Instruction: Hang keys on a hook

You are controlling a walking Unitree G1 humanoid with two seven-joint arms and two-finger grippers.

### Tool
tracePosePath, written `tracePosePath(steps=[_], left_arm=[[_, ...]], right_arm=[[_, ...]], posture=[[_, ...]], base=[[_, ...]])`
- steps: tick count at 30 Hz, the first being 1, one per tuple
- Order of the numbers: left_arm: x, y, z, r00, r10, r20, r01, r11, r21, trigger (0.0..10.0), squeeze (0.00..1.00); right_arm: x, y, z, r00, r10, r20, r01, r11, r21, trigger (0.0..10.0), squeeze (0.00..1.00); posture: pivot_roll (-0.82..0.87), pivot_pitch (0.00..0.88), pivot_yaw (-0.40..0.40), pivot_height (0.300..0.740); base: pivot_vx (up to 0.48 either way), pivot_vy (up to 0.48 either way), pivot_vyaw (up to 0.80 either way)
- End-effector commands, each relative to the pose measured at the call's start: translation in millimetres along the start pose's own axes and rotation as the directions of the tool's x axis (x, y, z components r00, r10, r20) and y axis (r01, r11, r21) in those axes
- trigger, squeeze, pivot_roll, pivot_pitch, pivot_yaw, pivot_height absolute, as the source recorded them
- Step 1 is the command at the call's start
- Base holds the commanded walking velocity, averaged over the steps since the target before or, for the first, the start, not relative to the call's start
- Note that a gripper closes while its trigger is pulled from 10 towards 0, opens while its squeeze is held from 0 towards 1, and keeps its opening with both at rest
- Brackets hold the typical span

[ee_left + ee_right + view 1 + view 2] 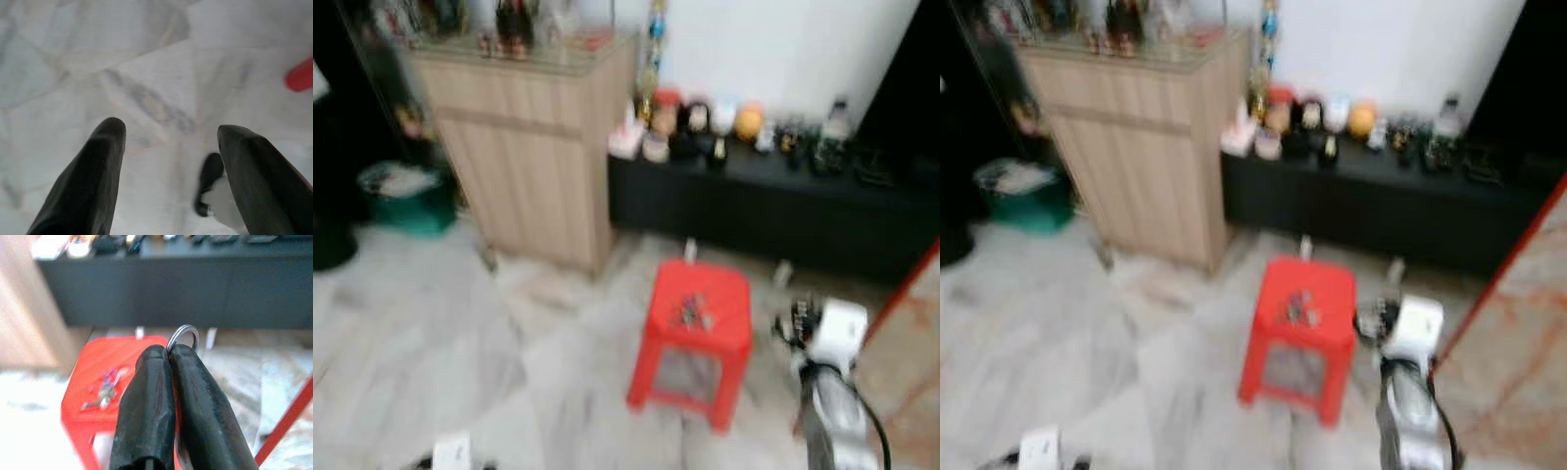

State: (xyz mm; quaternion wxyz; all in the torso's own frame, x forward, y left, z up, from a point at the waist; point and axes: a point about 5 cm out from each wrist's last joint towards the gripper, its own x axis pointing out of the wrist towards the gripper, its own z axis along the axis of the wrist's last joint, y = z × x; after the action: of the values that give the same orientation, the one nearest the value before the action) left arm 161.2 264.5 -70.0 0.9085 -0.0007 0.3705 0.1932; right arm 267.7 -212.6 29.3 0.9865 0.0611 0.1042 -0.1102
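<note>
One metal ring (pixel 184 337) is pinched at the tips of the right gripper (pixel 169 354), beside the red stool (pixel 700 323) where loose keys (pixel 690 311) lie; keep that pinch firm while walking, left gripper (pixel 168 134) hanging spread.

Glossy red plastic stool (pixel 700 323) is gleaming on smooth veined marble floor (pixel 431 333); a shiny metal ring (pixel 184 339) is glinting between the right gripper (pixel 169 354)'s matt black rubbery fingers; the wood-grain cabinet (pixel 533 157) is looking matt.
</note>
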Motion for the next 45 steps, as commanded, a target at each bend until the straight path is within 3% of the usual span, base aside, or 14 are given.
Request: tracePosePath(steps=[1,11,15,19,26,32,45], left_arm=[[1.5,-0.3,5.3,1.0,0.005,0.019,-0.005,1.0,-0.009,10.0,0.0],[-0.1,10.8,2.4,0.999,0.032,0.015,-0.031,0.999,-0.012,10.0,0.0],[-0.9,4.6,-2.1,0.999,0.037,-0.006,-0.037,0.997,-0.061,10.0,0.0],[1.0,-5.2,3.0,1.0,0.0,0.01,0.001,0.999,-0.044,10.0,0.0],[3.2,-5.3,7.6,1.0,0.026,0.007,-0.025,0.993,-0.113,10.0,0.0],[1.3,-6.7,1.5,1.0,0.013,-0.01,-0.014,0.997,-0.073,10.0,0.0],[0.4,-2.1,-1.8,1.0,0.015,-0.025,-0.017,0.997,-0.075,10.0,0.0]], right_arm=[[3.4,1.2,10.5,0.999,0.007,0.034,-0.007,1.0,0.003,10.0,0.0],[-7.6,3.6,0.8,1.0,0.0,0.01,0.0,1.0,0.024,10.0,0.0],[-6.0,7.5,1.5,1.0,0.009,0.011,-0.009,1.0,0.029,10.0,0.0],[-4.8,12.5,0.1,1.0,0.015,0.003,-0.015,1.0,0.026,10.0,0.0],[-1.9,18.6,3.9,0.998,0.056,0.004,-0.057,0.998,0.007,10.0,0.0],[-0.6,17.9,4.5,0.998,0.055,0.006,-0.055,0.998,0.008,10.0,0.0],[-0.6,18.3,2.3,0.999,0.052,0.004,-0.052,0.999,0.0,10.0,0.0]], posture=[[0.04,0.0,-0.057,0.74],[-0.01,0.0,-0.026,0.74],[0.02,0.0,-0.021,0.74],[0.04,0.0,-0.039,0.74],[0.04,0.0,-0.044,0.74],[0.03,0.0,-0.032,0.74],[0.04,0.0,-0.03,0.74]], base=[[0.0,0.0,0.0],[0.0,0.0,-0.56],[0.0,0.0,-0.8],[0.0,0.0,-0.8],[0.0,0.0,-0.8],[0.0,-0.145,-0.8],[0.0,-0.363,-0.69]])
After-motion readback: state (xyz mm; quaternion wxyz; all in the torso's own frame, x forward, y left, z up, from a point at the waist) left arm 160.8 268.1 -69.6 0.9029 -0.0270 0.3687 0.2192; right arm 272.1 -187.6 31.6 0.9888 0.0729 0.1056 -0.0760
